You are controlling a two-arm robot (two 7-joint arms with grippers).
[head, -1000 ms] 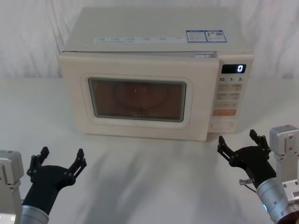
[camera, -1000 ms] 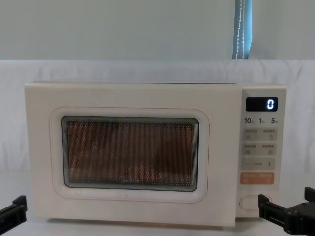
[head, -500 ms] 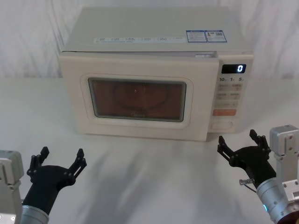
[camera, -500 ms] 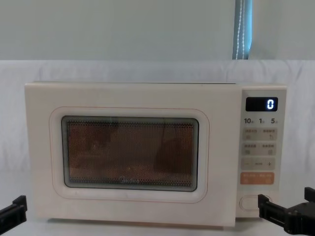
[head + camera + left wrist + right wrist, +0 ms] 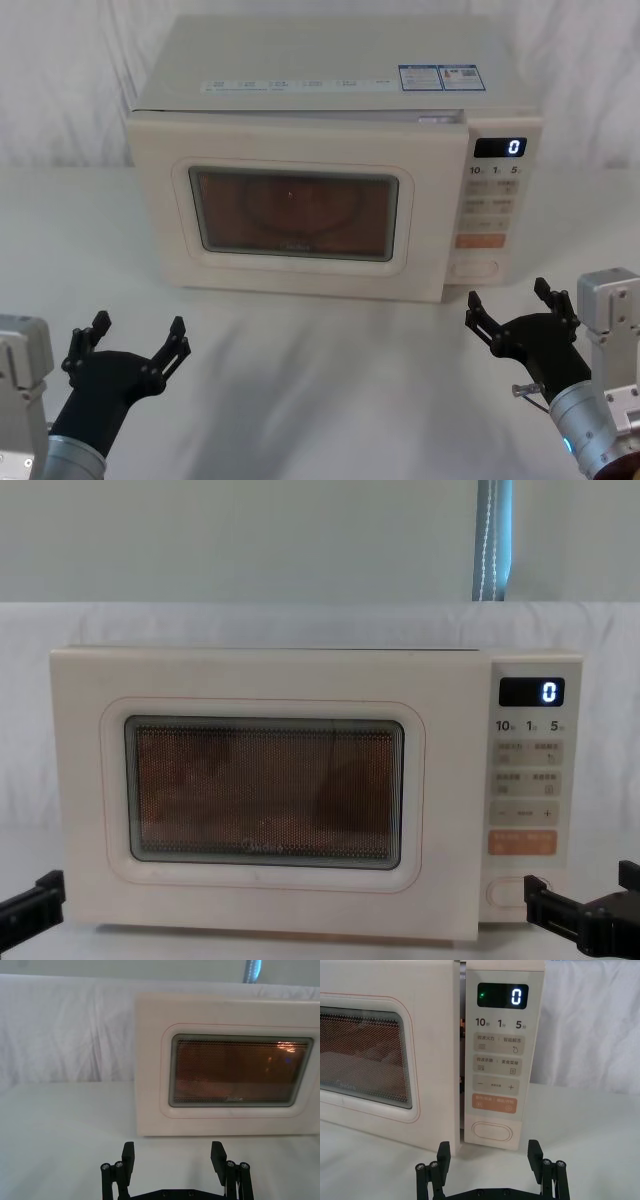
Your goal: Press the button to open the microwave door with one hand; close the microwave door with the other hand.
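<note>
The microwave door (image 5: pixel 295 215) stood slightly ajar (display (image 5: pixel 503 996) reading 0). We held left gripper (image 5: pixel 133 343) and right gripper (image 5: pixel 520 306) low before it, fingers spread, the button (image 5: pixel 492 1131) untouched.

Cream microwave door (image 5: pixel 290 215) with dark rounded window, standing slightly ajar ahead of the left end effector (image 5: pixel 132 341), wide cream pill-shaped button (image 5: pixel 492 1131) low on the panel, just ahead of the spread-fingered right end effector (image 5: pixel 490 1154)

Left hand: my black blocky left hand (image 5: pixel 135 342) has crept slightly forward and inward over the white desk (image 5: pixel 320 360), fingers spread as before.
</note>
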